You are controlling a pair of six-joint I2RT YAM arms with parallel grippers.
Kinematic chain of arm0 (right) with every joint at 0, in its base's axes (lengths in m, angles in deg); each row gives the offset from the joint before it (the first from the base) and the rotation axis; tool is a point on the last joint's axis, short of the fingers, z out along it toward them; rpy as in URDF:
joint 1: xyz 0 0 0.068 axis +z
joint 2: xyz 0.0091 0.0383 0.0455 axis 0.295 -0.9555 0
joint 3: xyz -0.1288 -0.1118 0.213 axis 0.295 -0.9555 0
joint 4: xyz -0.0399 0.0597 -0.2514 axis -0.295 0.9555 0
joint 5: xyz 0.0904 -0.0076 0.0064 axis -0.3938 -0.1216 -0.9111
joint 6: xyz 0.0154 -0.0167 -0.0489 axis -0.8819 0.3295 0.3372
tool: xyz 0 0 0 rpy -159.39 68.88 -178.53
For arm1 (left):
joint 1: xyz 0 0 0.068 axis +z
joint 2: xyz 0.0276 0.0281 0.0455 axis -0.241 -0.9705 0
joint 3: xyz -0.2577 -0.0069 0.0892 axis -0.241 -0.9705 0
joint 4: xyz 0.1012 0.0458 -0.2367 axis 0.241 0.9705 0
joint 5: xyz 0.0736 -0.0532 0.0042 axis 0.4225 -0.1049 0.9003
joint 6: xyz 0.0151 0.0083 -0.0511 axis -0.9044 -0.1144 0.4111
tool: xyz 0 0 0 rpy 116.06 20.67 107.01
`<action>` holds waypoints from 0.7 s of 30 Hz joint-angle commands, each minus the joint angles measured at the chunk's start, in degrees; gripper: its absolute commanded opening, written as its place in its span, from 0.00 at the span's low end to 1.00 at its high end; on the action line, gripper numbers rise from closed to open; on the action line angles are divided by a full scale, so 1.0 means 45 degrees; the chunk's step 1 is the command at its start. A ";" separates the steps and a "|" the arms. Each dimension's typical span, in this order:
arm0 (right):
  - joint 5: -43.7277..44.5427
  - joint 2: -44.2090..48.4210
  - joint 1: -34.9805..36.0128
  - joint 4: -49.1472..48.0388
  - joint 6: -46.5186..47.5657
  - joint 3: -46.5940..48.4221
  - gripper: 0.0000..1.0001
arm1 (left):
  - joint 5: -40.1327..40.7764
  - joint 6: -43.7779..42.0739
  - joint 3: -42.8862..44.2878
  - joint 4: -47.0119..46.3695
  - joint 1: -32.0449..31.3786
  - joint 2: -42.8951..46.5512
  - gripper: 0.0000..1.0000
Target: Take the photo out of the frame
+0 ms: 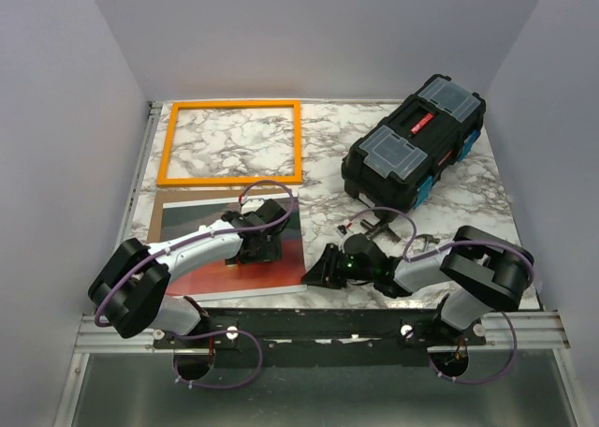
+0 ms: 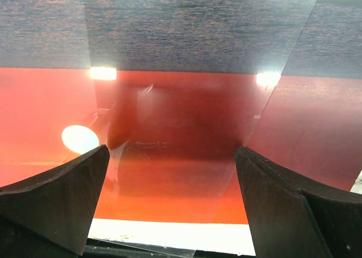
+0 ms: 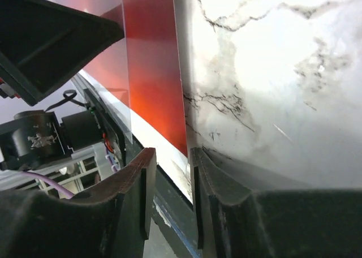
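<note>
The photo (image 1: 220,275) lies flat on the table at the near left, out of the frame, with its brown board showing at its left edge. The orange frame (image 1: 229,178) lies empty at the back left; marble shows through it. My left gripper (image 1: 257,249) hovers open over the photo's middle. In the left wrist view (image 2: 172,173) its fingers straddle red sky, the white sun (image 2: 79,139) and a clear sheet (image 2: 192,156) lying on the picture. My right gripper (image 1: 316,272) lies low at the photo's near right corner (image 3: 150,60). Its jaws (image 3: 171,156) stand a narrow gap apart with nothing between them.
A black toolbox (image 1: 412,151) stands at the back right. Small loose metal parts (image 1: 360,226) lie between it and my right arm. The table's near edge and black rail (image 1: 309,322) run just nearer than both grippers. Grey walls close in the sides and the back.
</note>
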 commanded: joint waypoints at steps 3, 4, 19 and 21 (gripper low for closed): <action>-0.1091 -0.1024 -0.0502 -0.2000 -0.0281 -0.0256 0.44 | -0.0423 0.0257 -0.0138 -0.0449 0.0023 0.0193 0.96; -0.1236 -0.1192 -0.0544 -0.2183 -0.0237 -0.0179 0.45 | -0.0422 0.0273 -0.0152 -0.0458 0.0006 0.0226 0.95; -0.2529 -0.3424 -0.1198 -0.5292 0.0940 0.0553 0.31 | -0.0542 0.0416 -0.0402 -0.0635 -0.0053 0.0329 0.95; -0.2723 -0.3582 -0.1229 -0.5438 0.1052 0.0669 0.29 | -0.0523 0.0402 -0.0359 -0.0572 -0.0053 0.0433 0.95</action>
